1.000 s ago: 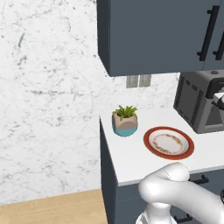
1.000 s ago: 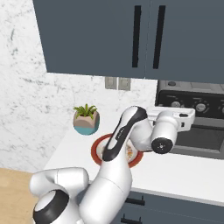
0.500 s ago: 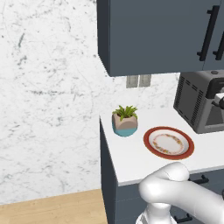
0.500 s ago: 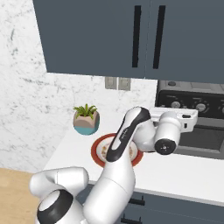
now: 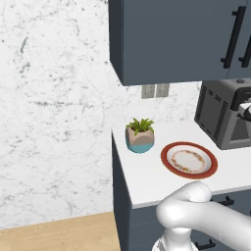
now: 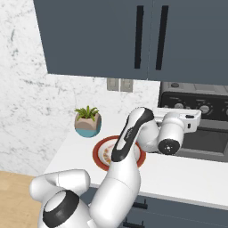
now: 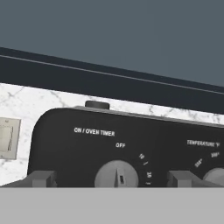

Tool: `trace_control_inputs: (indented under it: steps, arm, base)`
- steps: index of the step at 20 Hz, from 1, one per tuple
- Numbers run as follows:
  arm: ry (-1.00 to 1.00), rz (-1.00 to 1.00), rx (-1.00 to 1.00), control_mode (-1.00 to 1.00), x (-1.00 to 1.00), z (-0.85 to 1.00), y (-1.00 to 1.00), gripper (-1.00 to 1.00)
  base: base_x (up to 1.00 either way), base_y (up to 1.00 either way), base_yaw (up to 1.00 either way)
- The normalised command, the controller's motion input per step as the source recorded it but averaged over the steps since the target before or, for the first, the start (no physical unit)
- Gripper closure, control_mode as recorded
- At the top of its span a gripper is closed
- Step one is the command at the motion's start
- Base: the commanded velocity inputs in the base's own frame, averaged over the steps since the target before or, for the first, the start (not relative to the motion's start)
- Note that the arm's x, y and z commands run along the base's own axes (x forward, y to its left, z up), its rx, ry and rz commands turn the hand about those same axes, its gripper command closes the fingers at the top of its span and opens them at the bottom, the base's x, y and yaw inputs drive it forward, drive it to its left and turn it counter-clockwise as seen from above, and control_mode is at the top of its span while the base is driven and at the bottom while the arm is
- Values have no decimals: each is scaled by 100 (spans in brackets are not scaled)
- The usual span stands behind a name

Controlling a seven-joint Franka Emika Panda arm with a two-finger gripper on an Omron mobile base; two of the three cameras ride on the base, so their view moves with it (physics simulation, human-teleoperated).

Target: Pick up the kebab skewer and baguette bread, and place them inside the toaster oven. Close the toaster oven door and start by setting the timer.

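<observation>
Fingers (image 7: pixel 41 178) spread wide, one tip at 8 o'clock, the other at 4, and the timer knob (image 7: pixel 117 175) sits right between them, pointer at OFF; the oven (image 6: pixel 196 120) stands on the counter (image 6: pixel 187 176), 3 o'clock of the plate (image 6: pixel 102 153)

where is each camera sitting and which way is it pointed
Left base view: behind the arm's left, looking forward and down at the counter, plant, plate and toaster oven; a white arm link fills the lower right.
Right base view: behind the arm's right, facing the same counter; the arm rises from the lower left toward the oven front.
Hand view: on the hand, facing the oven's timer knob; the open pincer shows at the bottom.
Shared: both base views show plant, plate and oven.
</observation>
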Motion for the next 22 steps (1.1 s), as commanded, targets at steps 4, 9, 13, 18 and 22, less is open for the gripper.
trace_control_inputs:
  steps: [4, 9, 13, 18, 22]
  arm:
    - [0, 0, 0, -100, 12, -3, 0, -100]
    - [0, 0, 0, -100, 6, -5, -2, -100]
    - [0, 0, 0, -100, 8, -4, -3, -100]
    - [0, 0, 0, -100, 8, -3, -9, -100]
    - [0, 0, 0, -100, 4, -1, -17, -100]
  base:
    - [0, 0, 0]
    - [0, 0, 0]
    - [0, 0, 0]
    - [0, 0, 0]
    - [0, 0, 0]
